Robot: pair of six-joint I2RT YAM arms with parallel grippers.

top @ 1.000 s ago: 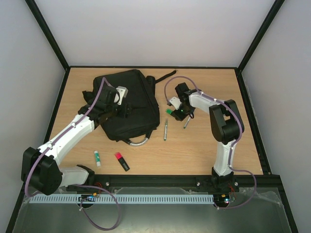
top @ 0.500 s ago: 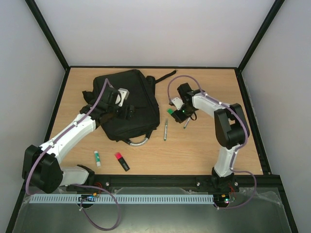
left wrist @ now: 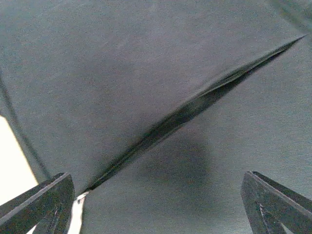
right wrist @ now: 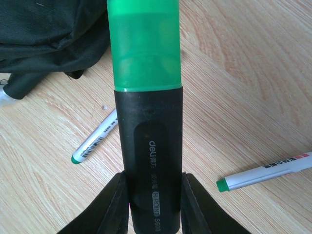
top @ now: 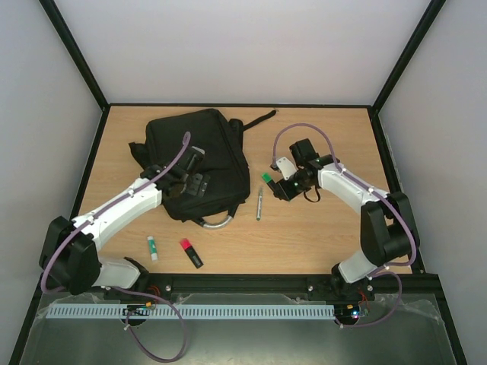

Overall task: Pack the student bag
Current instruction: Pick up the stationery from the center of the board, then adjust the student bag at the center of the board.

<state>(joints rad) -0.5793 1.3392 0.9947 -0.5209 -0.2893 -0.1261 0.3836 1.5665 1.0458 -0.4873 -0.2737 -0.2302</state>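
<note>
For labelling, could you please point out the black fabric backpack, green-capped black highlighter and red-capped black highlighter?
Black fabric backpack (top: 217, 148): top external, front panel.
Green-capped black highlighter (right wrist: 151, 146): right wrist, black barrel.
Red-capped black highlighter (top: 185, 244): top external, red cap.

Left gripper (top: 199, 185) slid toward 6 o'clock along student bag (top: 221, 144); left forearm swung with it, wrist came off bag's 12 o'clock half. Right gripper (top: 280, 185), clamped on green highlighter (top: 265, 178), eased toward 5 o'clock. Right elbow swung wide toward 4 o'clock, arm stretched out lower.
</note>
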